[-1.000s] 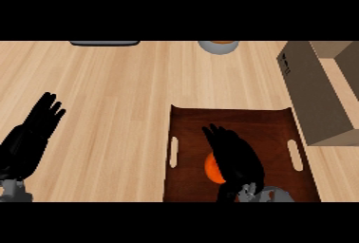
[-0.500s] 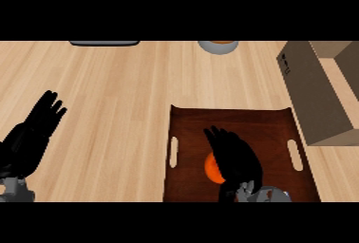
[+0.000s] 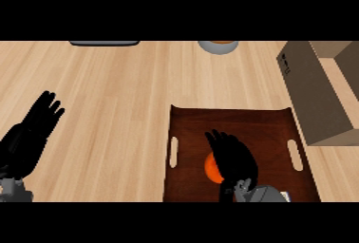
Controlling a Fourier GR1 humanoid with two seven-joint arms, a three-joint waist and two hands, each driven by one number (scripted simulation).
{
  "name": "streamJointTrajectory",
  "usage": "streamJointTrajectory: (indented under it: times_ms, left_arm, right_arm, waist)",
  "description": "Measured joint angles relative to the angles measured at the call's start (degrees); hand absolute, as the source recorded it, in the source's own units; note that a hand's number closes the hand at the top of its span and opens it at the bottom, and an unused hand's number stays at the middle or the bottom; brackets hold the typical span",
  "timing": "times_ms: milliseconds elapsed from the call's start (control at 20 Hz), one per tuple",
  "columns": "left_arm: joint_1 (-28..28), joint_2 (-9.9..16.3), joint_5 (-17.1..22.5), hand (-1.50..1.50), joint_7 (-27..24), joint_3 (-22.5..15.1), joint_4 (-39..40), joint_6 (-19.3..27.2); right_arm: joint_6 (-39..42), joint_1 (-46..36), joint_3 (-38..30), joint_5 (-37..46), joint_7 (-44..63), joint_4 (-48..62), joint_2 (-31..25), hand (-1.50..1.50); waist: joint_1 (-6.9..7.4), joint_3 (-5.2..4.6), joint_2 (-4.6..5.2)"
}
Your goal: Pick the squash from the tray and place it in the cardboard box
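At the far left, the left robot hand (image 3: pixel 29 137) is resting above the pale wooden counter (image 3: pixel 119 90), near the view's left edge, its fingers lying straight and released and pointing toward the far side, grasping nothing. Along the counter's far edge a dark flat item (image 3: pixel 105 43) is showing only as a thin strip, too cut off to tell what it is, and further right a grey round vessel (image 3: pixel 218 46) with something orange inside is likewise being cropped by the edge. Nearer the robot, right of the counter's middle, the dark brown tray (image 3: pixel 238 121) is lying flat, with a pale slotted handle on each of its short sides. The right robot hand (image 3: pixel 231 159) is reaching over the tray's near half, palm down, fingers extended and relaxed rather than clenched, pointing away from the robot. The orange squash (image 3: pixel 212 168) is sitting in the tray beneath that hand, so that only a sliver of it is peeking out at the hand's left side; the fingers are not visibly curling round it, though whether they are touching it cannot be told. At the far right, the cardboard box (image 3: pixel 316 90) is standing on the counter just beside the tray's far right corner, its open top facing upward.
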Motion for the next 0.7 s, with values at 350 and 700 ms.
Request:
streamJointTrajectory:
  times_ms: [350, 700]
  left_arm:
    - [-0.73, -0.62, -0.28, 0.0, -0.23, 1.05, 0.85, -1.07]
    - [0.63, -0.9, -0.41, 0.0, 0.5, 1.69, -0.81, -1.99]
  right_arm:
    - [-2.07, 0.0, -1.38, 2.81, -3.64, 3.66, 1.2, 1.5]
    - [-6.4, -0.61, -1.57, 5.56, -11.03, 5.76, 0.07, 1.5]
  waist:
    - [0.0, -0.01, -0.01]
    - [0.07, -0.01, -0.05]
